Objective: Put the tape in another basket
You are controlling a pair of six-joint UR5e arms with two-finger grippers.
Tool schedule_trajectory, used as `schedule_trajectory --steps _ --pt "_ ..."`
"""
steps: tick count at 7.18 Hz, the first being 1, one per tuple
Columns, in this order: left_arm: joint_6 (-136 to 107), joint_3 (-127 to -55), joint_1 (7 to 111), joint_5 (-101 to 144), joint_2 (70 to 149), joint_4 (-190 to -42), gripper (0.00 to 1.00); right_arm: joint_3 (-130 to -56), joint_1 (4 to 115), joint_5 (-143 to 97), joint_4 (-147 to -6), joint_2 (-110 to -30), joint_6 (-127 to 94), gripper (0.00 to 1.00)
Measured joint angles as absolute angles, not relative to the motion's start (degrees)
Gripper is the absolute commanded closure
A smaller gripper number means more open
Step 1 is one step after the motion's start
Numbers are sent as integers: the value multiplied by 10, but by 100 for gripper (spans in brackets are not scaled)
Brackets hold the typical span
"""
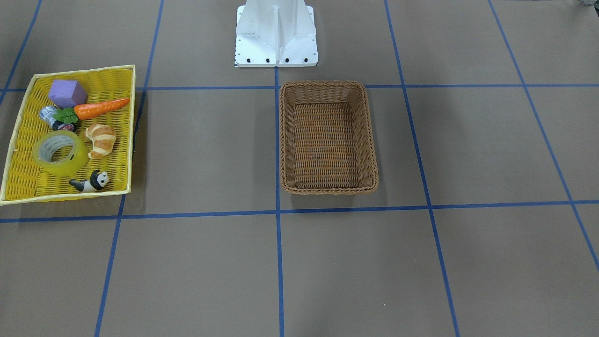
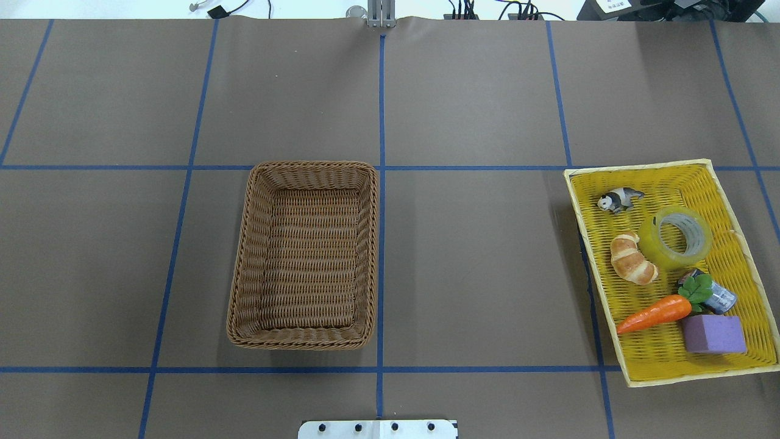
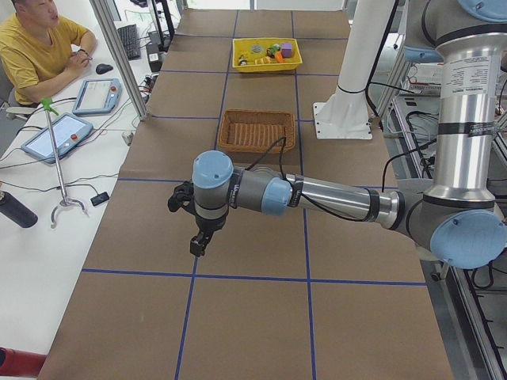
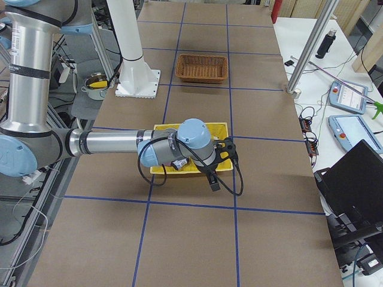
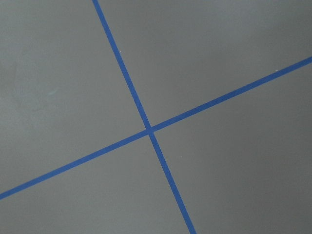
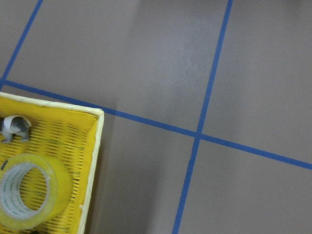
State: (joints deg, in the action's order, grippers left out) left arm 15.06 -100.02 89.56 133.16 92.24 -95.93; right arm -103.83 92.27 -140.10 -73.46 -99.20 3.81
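Step in hand: approach, tape not yet grasped. The right pincer (image 4: pixel 213 183) hung just beside the shallow yellow woven tray (image 2: pixel 634 166); whether it was spread could not be told. Near it, inside the tray, the tape (image 2: pixel 655 250) lay flat, a glossy translucent ring. The next move likely called for centring over the ring and pinching its wall. Well apart stood the deep wicker basket (image 2: pixel 317 166) with its braided rim. Farther off, the left pincer (image 3: pixel 196 245) was likewise unreadable.

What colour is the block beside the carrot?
The block is purple. It shows best in the overhead exterior view.
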Motion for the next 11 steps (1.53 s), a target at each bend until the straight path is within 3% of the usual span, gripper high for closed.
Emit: schedule_trajectory --steps 3,5,11 --pt "150 -994 895 1336 934 -990 1 -1037 839 -1409 -700 -940 -12 2" --pt "150 -991 895 1336 934 -1002 1 -1038 764 -1350 -698 -926 -17 7" --pt "149 -991 895 1336 935 -1013 1 -988 624 -1292 -693 -932 25 9"
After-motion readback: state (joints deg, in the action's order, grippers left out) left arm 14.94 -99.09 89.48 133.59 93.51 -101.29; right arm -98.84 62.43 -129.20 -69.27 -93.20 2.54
